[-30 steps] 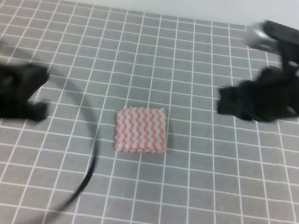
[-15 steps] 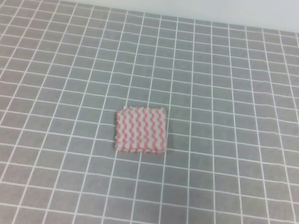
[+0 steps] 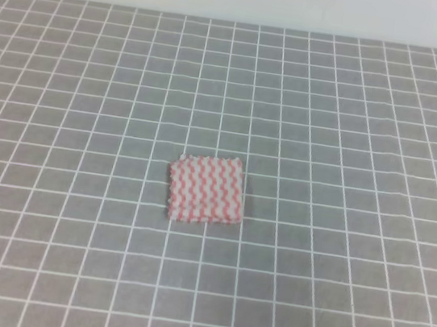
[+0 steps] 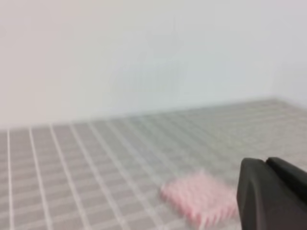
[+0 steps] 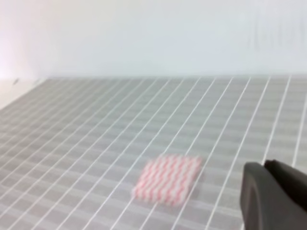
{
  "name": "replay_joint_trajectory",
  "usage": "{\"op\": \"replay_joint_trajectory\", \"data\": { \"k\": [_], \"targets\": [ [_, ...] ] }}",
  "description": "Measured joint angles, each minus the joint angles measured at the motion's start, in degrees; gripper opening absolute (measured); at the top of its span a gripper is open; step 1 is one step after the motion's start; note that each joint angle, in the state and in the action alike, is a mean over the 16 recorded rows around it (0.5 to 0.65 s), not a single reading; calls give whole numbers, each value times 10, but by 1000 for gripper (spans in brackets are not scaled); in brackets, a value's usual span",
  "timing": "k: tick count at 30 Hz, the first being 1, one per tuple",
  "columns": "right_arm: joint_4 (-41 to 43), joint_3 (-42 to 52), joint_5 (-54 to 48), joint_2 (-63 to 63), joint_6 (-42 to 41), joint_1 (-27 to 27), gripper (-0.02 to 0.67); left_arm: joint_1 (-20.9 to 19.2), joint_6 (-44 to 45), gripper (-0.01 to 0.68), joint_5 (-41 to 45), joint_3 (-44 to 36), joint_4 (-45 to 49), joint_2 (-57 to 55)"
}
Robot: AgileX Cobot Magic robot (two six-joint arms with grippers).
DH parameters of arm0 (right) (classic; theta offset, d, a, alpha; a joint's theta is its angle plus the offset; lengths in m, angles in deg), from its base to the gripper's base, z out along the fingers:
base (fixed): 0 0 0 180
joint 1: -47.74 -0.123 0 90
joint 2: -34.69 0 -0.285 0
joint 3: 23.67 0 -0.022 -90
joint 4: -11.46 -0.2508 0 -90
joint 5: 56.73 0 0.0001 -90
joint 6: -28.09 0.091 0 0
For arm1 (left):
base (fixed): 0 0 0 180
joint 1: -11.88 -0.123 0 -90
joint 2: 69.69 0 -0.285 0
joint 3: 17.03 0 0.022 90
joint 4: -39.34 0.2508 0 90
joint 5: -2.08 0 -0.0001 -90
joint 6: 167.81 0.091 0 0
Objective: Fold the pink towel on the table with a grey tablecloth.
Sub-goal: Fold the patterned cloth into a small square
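We see the pink towel [image 3: 206, 189] lying flat on the counter [image 3: 356, 110], a little left of centre in the high view and well apart from every edge. It reads as a small, compact rectangle, its outline roughly squared to the white grid lines. Along the near and right edges we make out a faint layered look, which suggests stacked plies, though the picture is too soft to count them.

Left tool [image 4: 273, 196]: only a dark slab shows at the lower right of its wrist view, the towel [image 4: 199, 199] blurred just beyond it. We cannot tell whether it is released or clenched; nothing is seen in it. A dark sliver at the lower left corner of the high view is likely part of that arm.

Right tool [image 5: 273, 196]: the same, a dark corner at the lower right of its own view, with the towel [image 5: 168, 178] lying well clear ahead. State not readable; it carries nothing that we can see. This arm does not show in the high view.

Our judgement: folding looks done or nearly so. The cloth is compact, tidy and untouched, both arms stand off. If anything is left, it is one more fold or a squaring of the edges; we cannot settle that from here.
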Motion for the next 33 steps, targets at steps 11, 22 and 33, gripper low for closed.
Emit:
{"op": "replay_joint_trajectory", "data": {
  "k": [11,22,33],
  "targets": [
    [-12,113,106,-40,-34,0,-15,0,41,-3,-25,-70,6,-2],
    [-3,158,58,-45,-35,1,-15,0,43,-3,-19,-86,5,1],
    [42,173,33,-111,-36,78,-15,0,43,-3,-18,-87,5,1]
  ]
}}
